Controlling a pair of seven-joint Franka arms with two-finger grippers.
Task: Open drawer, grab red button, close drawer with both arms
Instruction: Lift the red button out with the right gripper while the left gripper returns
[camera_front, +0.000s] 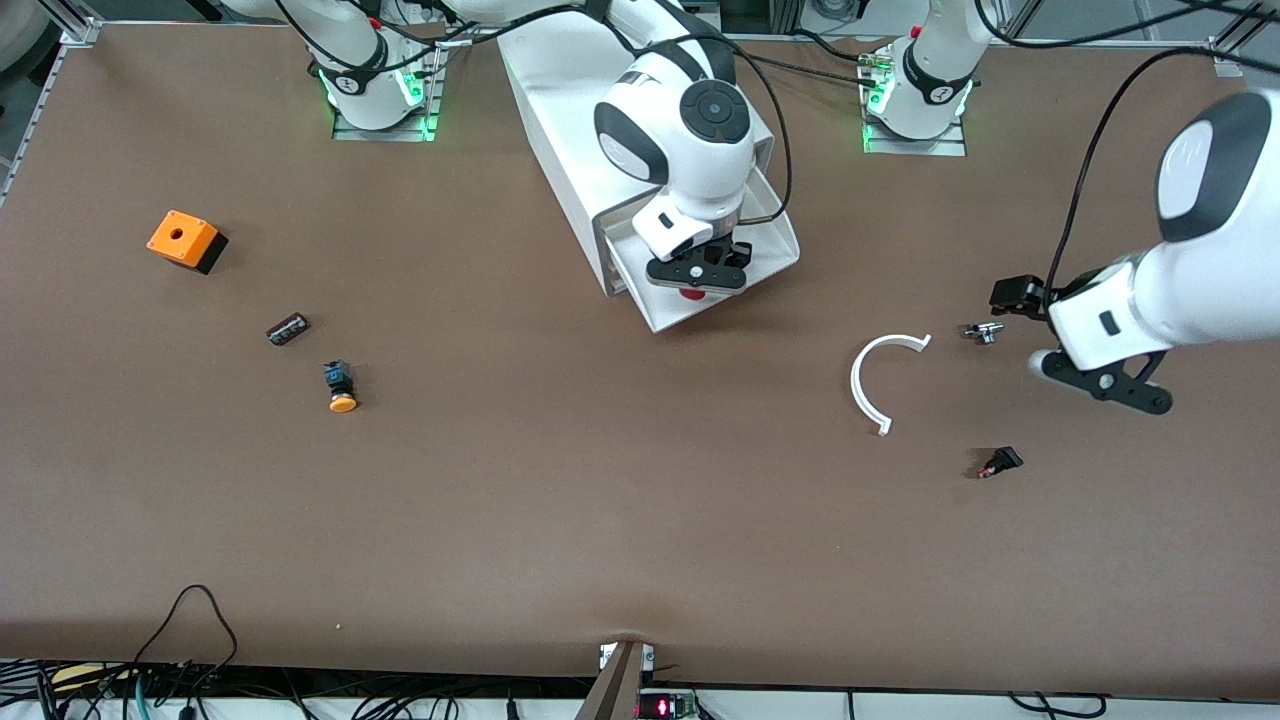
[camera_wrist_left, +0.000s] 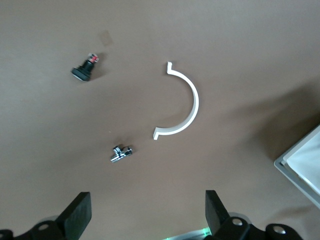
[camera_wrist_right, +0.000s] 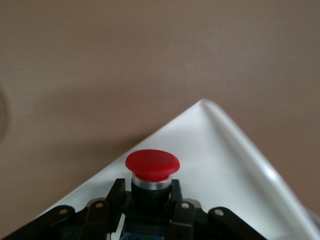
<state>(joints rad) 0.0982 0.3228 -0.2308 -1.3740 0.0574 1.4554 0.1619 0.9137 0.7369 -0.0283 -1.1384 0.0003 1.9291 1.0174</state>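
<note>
You see the right pincer (camera_front: 697, 283) inside the pulled-out drawer (camera_front: 770, 248) of the white cabinet (camera_front: 560, 110), pinching the red-capped button (camera_wrist_right: 152, 171) by its black body. The left pincer (camera_front: 1085, 380) moves with fingers (camera_wrist_left: 77, 215) spread over the desk (camera_front: 600, 480), near the white curved clip (camera_front: 880, 375).

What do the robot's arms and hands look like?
Both arms are glossy white with black joint bands and thin black cables. Green lights glow at their bases. The right hand and left hand are flat black bars, each with two black fingers.
</note>
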